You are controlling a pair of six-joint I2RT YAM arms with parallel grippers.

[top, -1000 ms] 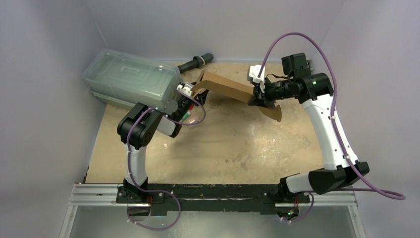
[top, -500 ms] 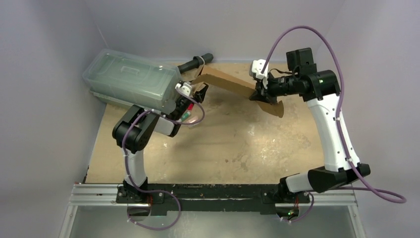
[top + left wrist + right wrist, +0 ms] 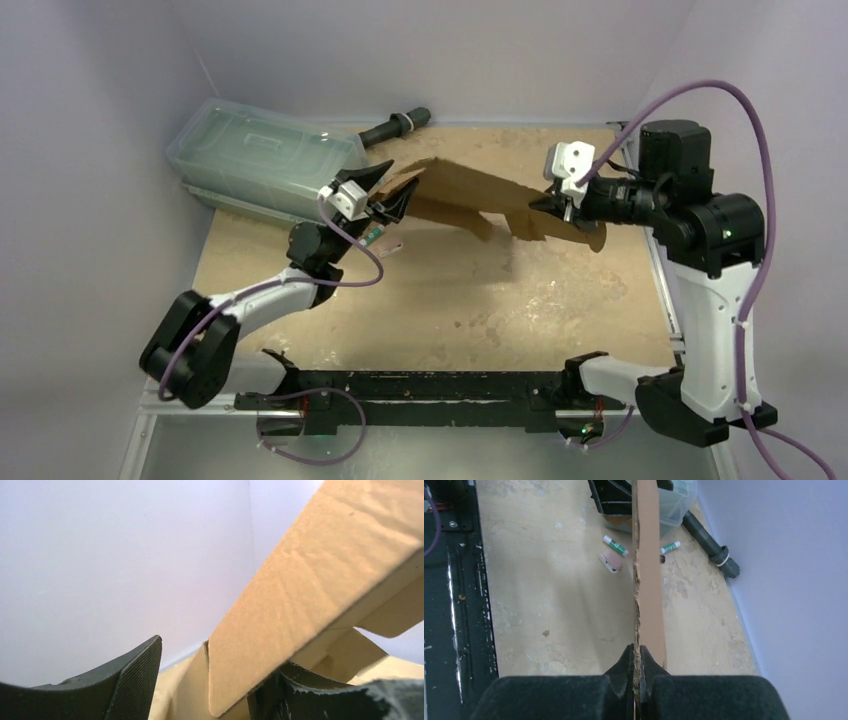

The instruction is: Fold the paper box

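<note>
We note paper box (image 3: 470,192) aloft, hardly folded (nearly everything left); right gripper (image 3: 554,205) pinches its edge, left gripper (image 3: 398,200) gapes around a flap.

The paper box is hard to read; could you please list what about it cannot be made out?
Top external: the left end of the paper box sits behind the left gripper, so contact cannot be told.
Left wrist: the frame's top and right edges cut the box off.
Right wrist: the box shows edge-on, its near edge hidden between the fingers of the right gripper.
</note>
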